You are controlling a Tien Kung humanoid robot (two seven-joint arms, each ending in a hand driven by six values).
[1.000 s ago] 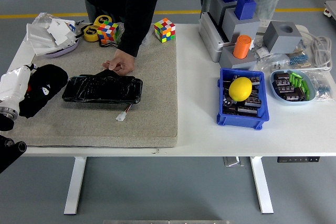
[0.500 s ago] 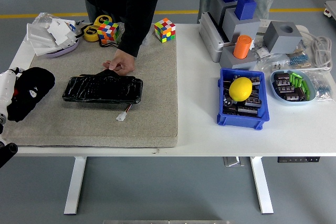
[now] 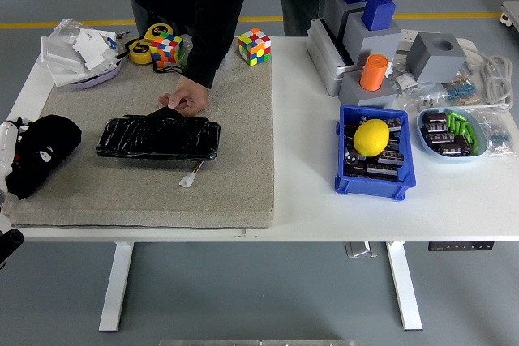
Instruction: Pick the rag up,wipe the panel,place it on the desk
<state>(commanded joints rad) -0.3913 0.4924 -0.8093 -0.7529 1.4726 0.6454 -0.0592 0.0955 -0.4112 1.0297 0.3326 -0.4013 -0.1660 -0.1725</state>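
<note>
Since the earlier frames the left hand (image 3: 6, 155) has pulled back to the picture's left edge, and the black rag (image 3: 42, 151) has gone with it, away from the panel (image 3: 159, 137). I log the rag now at the left end of the grey mat (image 3: 235, 143), bunched, touching the white hand; only a sliver of that hand shows, so I cannot tell whether it grips the rag or has let go. Right arm not in view.

White table (image 3: 340, 216): the mat covers its left half. The panel, black and glossy, lies flat mid-mat, a narrow gap from the rag. A person's hand (image 3: 186, 100) rests on the panel's far edge, pinching it. A small white connector (image 3: 189, 179) lies just in front of the panel.

Right half: grey block fixture with blue tops (image 3: 361, 34), a blue bin (image 3: 373, 155) holding a yellow lemon-like object (image 3: 372, 137), and a small tray of parts (image 3: 452, 133). Two colour cubes (image 3: 254, 45) sit at the mat's far edge.
</note>
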